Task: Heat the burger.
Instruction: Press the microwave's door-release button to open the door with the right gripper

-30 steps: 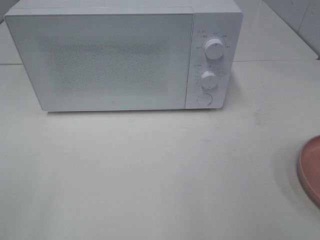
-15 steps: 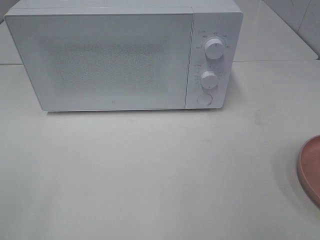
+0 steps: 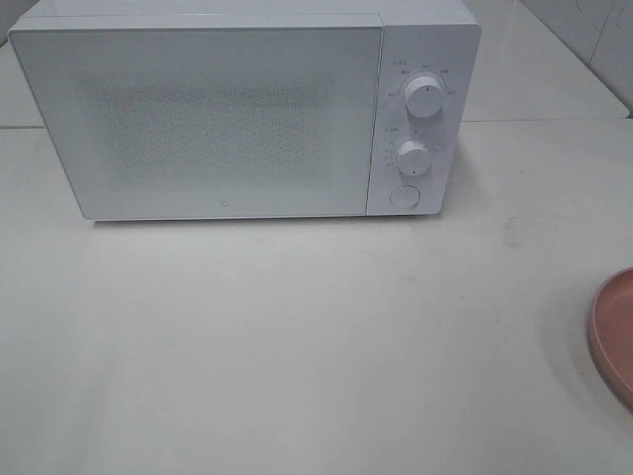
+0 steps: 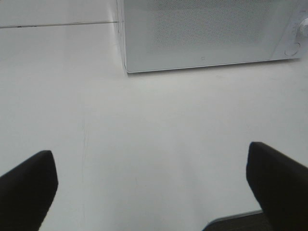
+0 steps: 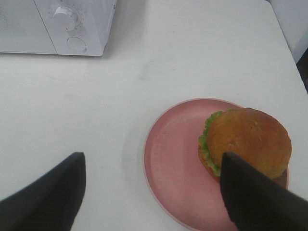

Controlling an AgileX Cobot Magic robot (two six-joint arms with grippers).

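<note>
The burger (image 5: 250,139) sits on the pink plate (image 5: 175,130), by one finger of the wide-spread, empty right gripper (image 5: 151,161).

- Your high exterior camera sits above the white table (image 3: 297,336) and looks down and forward at the front of the microwave (image 3: 218,119), near enough that only a sliver of the pink plate (image 3: 615,332) makes its right border.
- Your left wrist camera rides well above the table, facing steeply down and forward between the left gripper (image 4: 153,185) fingertips toward the microwave's lower front.
- Your right wrist camera looks steeply down, close over the plate and the burger (image 5: 248,142), past the right gripper (image 5: 151,166) fingertips.
- All three views share the table and the microwave's round button (image 3: 404,196); the high view and the right wrist view also share the plate rim.
</note>
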